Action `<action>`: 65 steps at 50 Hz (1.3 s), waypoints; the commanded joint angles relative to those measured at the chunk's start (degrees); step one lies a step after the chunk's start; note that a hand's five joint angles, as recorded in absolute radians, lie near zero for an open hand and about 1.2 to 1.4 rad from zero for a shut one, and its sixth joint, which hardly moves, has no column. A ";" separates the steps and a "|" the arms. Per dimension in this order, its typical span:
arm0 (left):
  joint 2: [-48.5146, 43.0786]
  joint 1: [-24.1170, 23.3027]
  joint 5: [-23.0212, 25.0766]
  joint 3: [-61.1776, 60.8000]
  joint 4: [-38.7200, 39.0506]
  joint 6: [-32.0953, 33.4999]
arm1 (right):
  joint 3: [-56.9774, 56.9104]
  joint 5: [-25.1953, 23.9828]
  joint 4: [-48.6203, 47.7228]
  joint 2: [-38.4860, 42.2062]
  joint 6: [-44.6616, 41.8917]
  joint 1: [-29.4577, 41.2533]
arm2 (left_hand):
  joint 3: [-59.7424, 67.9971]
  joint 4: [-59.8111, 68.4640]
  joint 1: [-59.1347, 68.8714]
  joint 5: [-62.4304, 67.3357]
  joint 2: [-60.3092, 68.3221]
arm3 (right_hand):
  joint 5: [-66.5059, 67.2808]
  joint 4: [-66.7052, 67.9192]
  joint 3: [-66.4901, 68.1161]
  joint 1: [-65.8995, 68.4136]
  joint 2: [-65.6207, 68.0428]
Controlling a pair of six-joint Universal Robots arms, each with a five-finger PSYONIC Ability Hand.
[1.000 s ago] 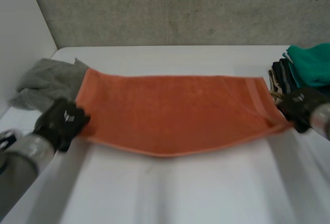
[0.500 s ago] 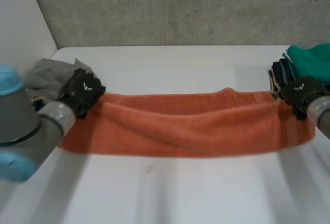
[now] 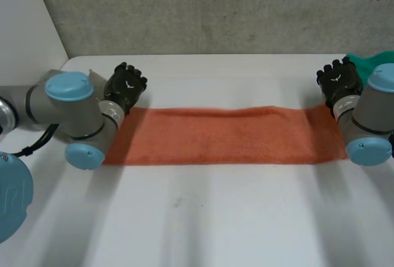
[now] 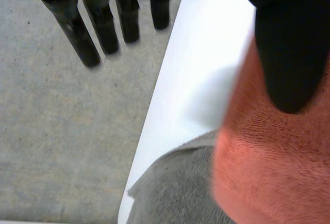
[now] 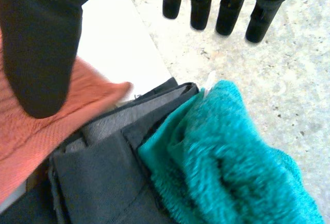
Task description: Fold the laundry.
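An orange towel (image 3: pixel 225 135) lies flat on the white table (image 3: pixel 203 218) as a long narrow strip, folded lengthways. My left hand (image 3: pixel 125 87) hovers just past the strip's far left corner, and its wrist view shows the fingers (image 4: pixel 103 25) straight and the thumb (image 4: pixel 291 43) apart above the towel (image 4: pixel 273 172), holding nothing. My right hand (image 3: pixel 338 82) sits just past the far right corner. There too the fingers (image 5: pixel 227 7) are straight and the thumb (image 5: pixel 41 53) hangs free over the towel's corner (image 5: pixel 20 146).
A grey cloth (image 4: pixel 175 188) lies beside the towel's left end, near the table's edge. A stack of dark folded clothes (image 5: pixel 98 167) and a teal towel (image 5: pixel 227 157) sit at the right end, the teal one (image 3: pixel 369 61) showing behind my right arm.
Both hands carried the towel's near edge up and over to the far edge, halving it into a strip. They then opened and let go.
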 commanded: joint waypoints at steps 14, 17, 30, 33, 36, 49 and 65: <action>23.40 -0.28 -0.21 -26.73 0.32 -9.43 | 20.20 -10.49 16.69 -20.49 10.18 -6.55 | -8.96 -8.78 -4.26 -9.46 -8.57 | 12.62 12.14 12.54 12.95 13.17; 26.57 -0.28 1.11 -30.86 0.67 -13.47 | 22.58 -14.53 21.79 -21.02 11.24 -9.19 | -8.96 -8.78 -4.26 -9.46 -8.57 | 19.85 19.37 19.77 20.18 20.40; 28.60 -0.19 4.72 -36.84 4.62 -18.32 | 26.80 -19.81 13.46 -16.82 10.62 -14.03 | -8.96 -8.78 -4.26 -9.46 -8.57 | 26.42 25.94 26.34 26.75 26.97; 28.33 -0.10 4.72 -36.85 4.80 -18.32 | 26.28 -19.55 10.73 -14.35 10.54 -14.03 | -8.96 -8.78 -4.26 -9.46 -8.57 | 27.26 26.78 27.18 27.59 27.81; 28.25 -0.02 4.72 -36.93 4.80 -18.41 | 25.57 -19.37 9.14 -12.85 10.45 -13.94 | -8.96 -8.78 -4.26 -9.46 -8.57 | 37.97 37.48 37.88 38.29 38.51; 29.47 -0.10 4.45 -37.19 4.71 -18.41 | 26.98 -16.65 9.14 -15.92 8.96 -19.82 | -8.96 -8.78 -4.26 -9.46 -8.57 | 66.57 66.08 66.48 66.89 67.11; 36.86 1.65 4.63 -42.03 4.62 -18.58 | 20.22 -11.20 17.05 -25.06 -5.55 -21.46 | -8.96 -8.78 -4.26 -9.46 -8.57 | 66.57 66.08 66.48 66.89 67.11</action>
